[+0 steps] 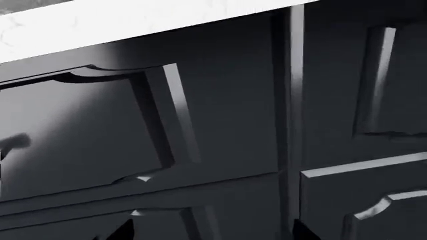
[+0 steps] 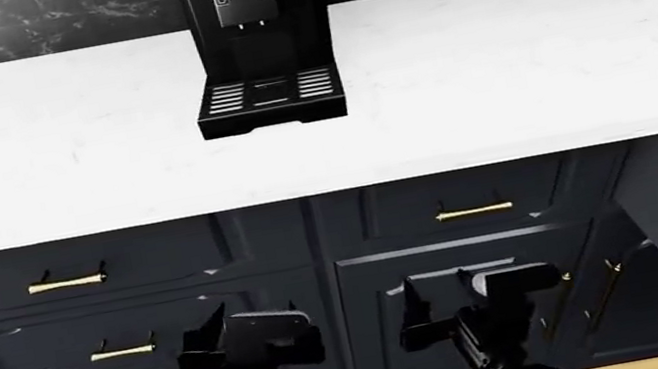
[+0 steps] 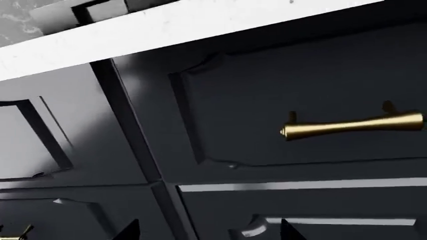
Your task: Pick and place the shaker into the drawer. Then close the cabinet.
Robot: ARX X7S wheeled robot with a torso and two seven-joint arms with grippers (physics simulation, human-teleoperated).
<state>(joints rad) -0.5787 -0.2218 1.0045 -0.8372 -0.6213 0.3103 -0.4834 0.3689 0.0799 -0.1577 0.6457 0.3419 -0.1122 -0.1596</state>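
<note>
Shaker not in view. Judged light, rigid, slick metal; best gripped mid-body. Left gripper [image 2: 210, 339] and right gripper [image 2: 439, 305] spread, empty, facing the cabinet [image 2: 313, 248].

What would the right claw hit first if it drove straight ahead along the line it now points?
Probably the dark cabinet front: the right claw faces the panelled drawer face just below the white counter, left of its brass handle. Depth is unclear, but nothing shows in between.

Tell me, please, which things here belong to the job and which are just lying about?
Job: dark navy panelled cabinet with brass bar handles; left gripper; right gripper.
Lying about: black coffee machine; white marble countertop.
</note>
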